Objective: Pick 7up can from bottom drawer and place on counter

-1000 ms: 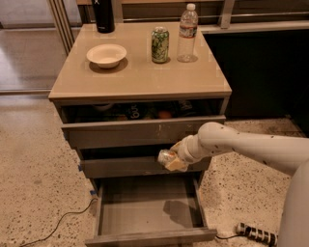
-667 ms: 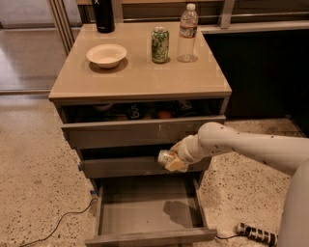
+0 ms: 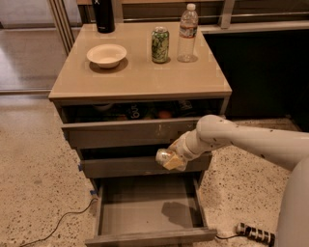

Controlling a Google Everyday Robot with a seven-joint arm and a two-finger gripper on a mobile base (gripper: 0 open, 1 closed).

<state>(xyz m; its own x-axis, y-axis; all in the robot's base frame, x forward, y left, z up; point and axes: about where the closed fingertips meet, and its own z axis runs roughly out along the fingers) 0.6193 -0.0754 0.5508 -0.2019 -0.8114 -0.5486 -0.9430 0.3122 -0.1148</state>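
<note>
While moving, pincer (image 3: 169,161) holds can (image 3: 162,155), above drawer (image 3: 149,237)

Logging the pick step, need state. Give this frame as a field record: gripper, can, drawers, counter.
gripper: in front of the middle drawer, above the open bottom drawer, shut on the 7up can
7up can: held in the air, not yet on the counter
bottom drawer: pulled out, grey floor showing
counter: bowl, green-patterned can, clear bottle, dark bottle
</note>
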